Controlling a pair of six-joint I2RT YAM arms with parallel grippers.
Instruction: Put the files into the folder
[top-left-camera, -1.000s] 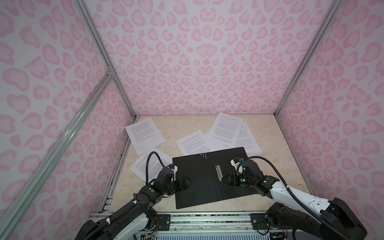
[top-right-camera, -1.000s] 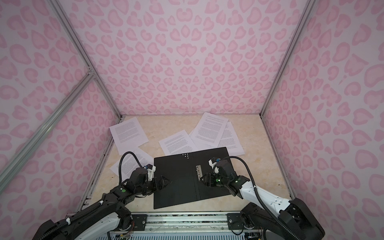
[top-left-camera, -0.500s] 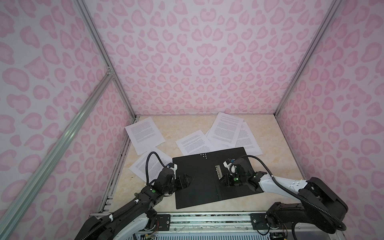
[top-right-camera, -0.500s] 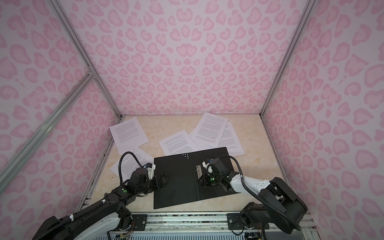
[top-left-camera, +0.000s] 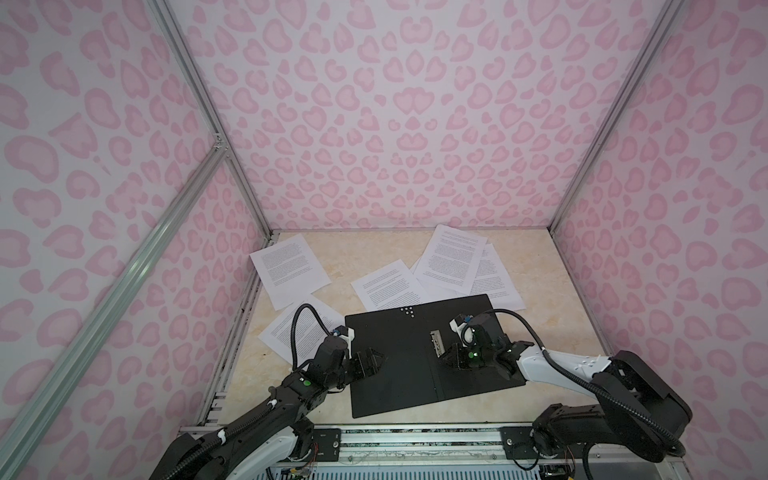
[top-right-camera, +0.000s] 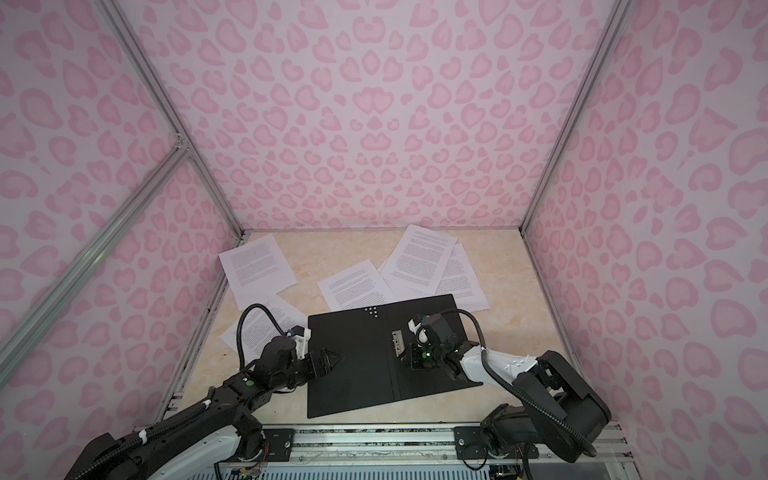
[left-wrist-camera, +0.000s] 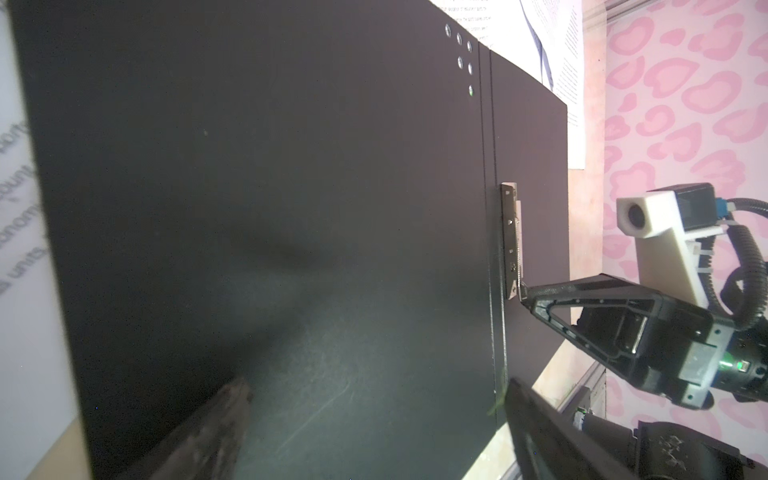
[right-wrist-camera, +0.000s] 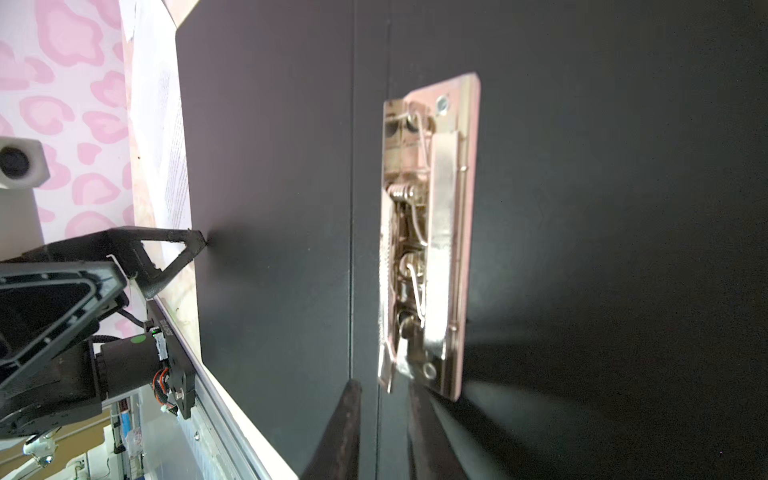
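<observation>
The folder (top-left-camera: 399, 365) (top-right-camera: 357, 374) lies flat and spread open on the pale marbled table (top-left-camera: 540, 324), near the front edge, black inside facing up. Its metal clip (top-left-camera: 436, 343) (right-wrist-camera: 428, 232) sits on the right-hand half, just beside the spine crease. From where I stand, all that shows on those black faces is the clip and the two grippers. The files (top-left-camera: 453, 262) are all out on the table. A few overlapping sheets lie at the far right, with their near edges reaching the folder's far corner. One sheet (top-left-camera: 386, 286) in the middle is tucked slightly under the folder's far edge. Another (top-left-camera: 289, 266) lies far left by the wall, and one more (top-left-camera: 299, 332) rests beneath the left arm, beside the folder's left edge. The left gripper (top-left-camera: 380, 358) (left-wrist-camera: 378, 382) rests low on the folder's left half with its jaws spread wide, one fingertip (right-wrist-camera: 199, 243) touching the black surface. The right gripper (top-left-camera: 444, 358) (right-wrist-camera: 388, 395) is at the near end of the clip, its jaws drawn close together and closing at the clip's lever tab, not yet pinching it.
</observation>
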